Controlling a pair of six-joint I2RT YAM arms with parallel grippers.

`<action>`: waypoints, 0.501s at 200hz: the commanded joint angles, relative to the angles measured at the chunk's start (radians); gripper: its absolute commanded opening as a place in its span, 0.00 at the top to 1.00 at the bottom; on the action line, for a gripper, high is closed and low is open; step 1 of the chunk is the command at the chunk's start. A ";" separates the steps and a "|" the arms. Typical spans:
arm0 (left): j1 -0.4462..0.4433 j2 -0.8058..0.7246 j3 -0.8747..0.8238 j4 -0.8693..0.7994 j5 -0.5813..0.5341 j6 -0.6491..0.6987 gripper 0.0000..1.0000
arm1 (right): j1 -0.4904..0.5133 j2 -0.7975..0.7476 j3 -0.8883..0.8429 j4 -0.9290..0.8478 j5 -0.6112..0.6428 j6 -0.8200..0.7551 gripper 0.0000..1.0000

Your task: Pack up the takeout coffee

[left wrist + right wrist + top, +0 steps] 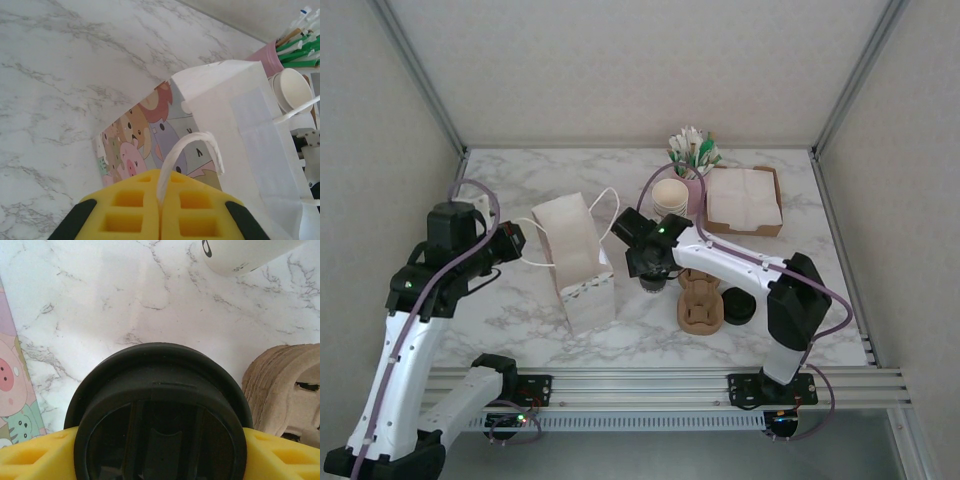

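Pincer on the right arm (160, 456) stands wide, its yellow fingers (35, 457) clamped on either side of the takeout coffee (161, 405), which is seen from above as a black domed lid. Left pincer (160, 212) is closed on the bag handle (200, 136), steadying the white paper bag (250, 125).

Assessment: the cup is light, thin-walled and crushable, and its lid is liable to pop. The grip belongs just under the rim, applied gently, with the cup kept upright.

Overhead view places the coffee between the bag and the brown carrier (701, 300), just beside the bag, though the wrist hides the cup body. Right wrist view supplies the lid and the grip. Whether the cup rests on the worktop (520, 320) I cannot tell. Left wrist view supplies the pinched handle and the bag's cartoon print.
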 commanded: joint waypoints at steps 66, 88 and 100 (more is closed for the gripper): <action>0.011 -0.057 -0.070 0.119 0.104 0.063 1.00 | -0.051 0.014 -0.050 -0.209 -0.038 -0.015 0.26; 0.010 -0.064 -0.086 0.130 0.088 0.067 1.00 | -0.057 0.013 -0.031 -0.216 -0.043 -0.020 0.26; 0.011 -0.068 -0.093 0.135 0.078 0.071 1.00 | -0.060 0.009 -0.023 -0.218 -0.048 -0.023 0.26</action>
